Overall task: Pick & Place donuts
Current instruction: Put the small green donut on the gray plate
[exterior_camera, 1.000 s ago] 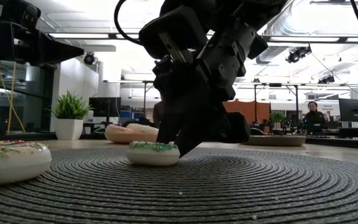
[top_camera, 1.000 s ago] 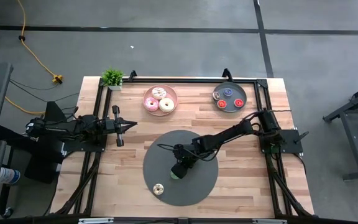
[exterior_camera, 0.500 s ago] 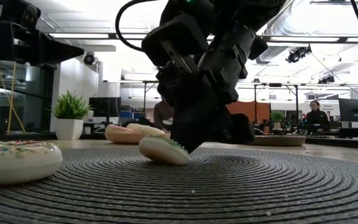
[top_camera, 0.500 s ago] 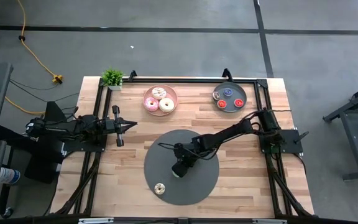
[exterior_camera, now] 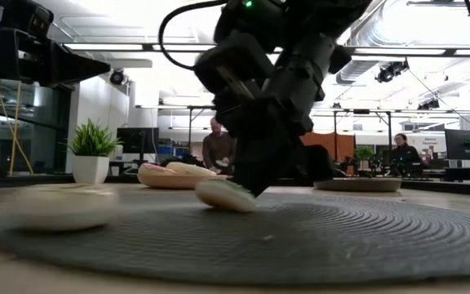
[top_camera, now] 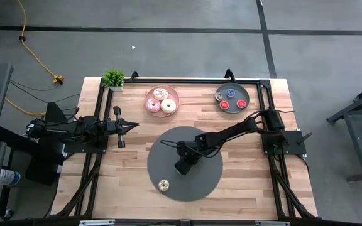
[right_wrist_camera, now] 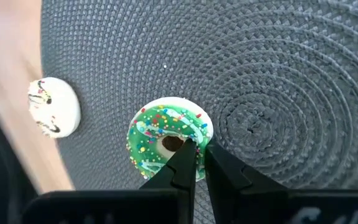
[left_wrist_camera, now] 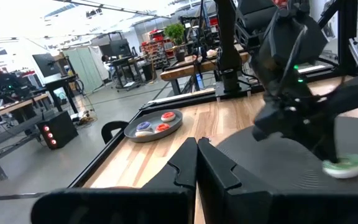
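- The right gripper [right_wrist_camera: 197, 163] is over the middle of the round dark grey woven mat [top_camera: 200, 182], its fingers pinched on the rim of the small green-frosted sprinkled donut [right_wrist_camera: 160, 140].
- In the low view this donut [exterior_camera: 225, 194] hangs tilted, 1 edge at the mat [exterior_camera: 341, 237]; the arm hides its far side, and from above the gripper [top_camera: 182, 166] covers it entirely.
- A cream donut with dark drizzle [top_camera: 163, 185] lies flat near the mat's front-left edge; it is smeared in the low view [exterior_camera: 59, 208].
- The left gripper [top_camera: 131, 126] waits above the wooden tabletop [top_camera: 124, 182] at the left, fingers [left_wrist_camera: 185, 165] pressed together on nothing.
- The pink plate [top_camera: 151, 96] holds larger donuts, and the grey plate [top_camera: 242, 100] small ones; their exact count is hard to make out.
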Robot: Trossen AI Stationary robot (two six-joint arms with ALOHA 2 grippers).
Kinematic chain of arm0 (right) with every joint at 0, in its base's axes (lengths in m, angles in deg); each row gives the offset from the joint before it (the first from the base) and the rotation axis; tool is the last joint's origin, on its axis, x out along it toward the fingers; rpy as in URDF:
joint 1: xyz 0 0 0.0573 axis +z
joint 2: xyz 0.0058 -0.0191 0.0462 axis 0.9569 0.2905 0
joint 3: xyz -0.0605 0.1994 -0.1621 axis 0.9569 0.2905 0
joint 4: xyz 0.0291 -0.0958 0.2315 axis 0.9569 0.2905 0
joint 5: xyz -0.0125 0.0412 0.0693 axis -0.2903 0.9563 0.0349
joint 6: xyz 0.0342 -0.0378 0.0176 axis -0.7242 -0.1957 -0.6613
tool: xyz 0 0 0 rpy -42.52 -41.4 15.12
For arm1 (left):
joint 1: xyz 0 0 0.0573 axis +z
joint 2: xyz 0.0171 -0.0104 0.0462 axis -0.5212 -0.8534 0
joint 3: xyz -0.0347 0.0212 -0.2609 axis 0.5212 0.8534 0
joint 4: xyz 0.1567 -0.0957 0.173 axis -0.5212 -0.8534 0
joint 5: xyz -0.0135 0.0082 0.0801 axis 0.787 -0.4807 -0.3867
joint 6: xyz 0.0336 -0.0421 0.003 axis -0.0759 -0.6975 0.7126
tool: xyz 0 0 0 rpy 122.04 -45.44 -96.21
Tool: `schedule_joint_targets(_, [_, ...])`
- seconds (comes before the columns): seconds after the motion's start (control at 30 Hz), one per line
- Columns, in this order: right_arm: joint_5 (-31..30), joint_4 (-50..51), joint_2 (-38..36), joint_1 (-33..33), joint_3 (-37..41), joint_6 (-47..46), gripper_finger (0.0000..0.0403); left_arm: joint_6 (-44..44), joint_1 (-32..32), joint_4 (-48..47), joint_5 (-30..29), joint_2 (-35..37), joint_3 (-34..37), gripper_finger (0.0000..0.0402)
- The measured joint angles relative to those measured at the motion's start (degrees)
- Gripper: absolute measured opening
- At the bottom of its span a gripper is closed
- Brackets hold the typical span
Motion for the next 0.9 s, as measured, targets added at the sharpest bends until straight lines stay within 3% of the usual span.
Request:
schedule_joint_targets(0.3, [-5.1, 1.0, -7.5, -1.1, 8.8, -3.0, 0.0023, 0.0, 0.0, -0.1, 0.0, 0.0, 0.0, 0.0000])
schedule_joint_targets(0.6, [-11.0, 1.5, -14.8, -1.1, 9.2, -1.9, 0.0023, 0.0, 0.0, -0.1, 0.0, 0.0, 0.0, 0.0000])
schedule_joint_targets(0.9, [-22.4, 15.0, -24.2, -5.2, 9.1, -1.5, 0.0023, 0.0, 0.0, 0.0, 0.0, 0.0, 0.0, 0.0000])
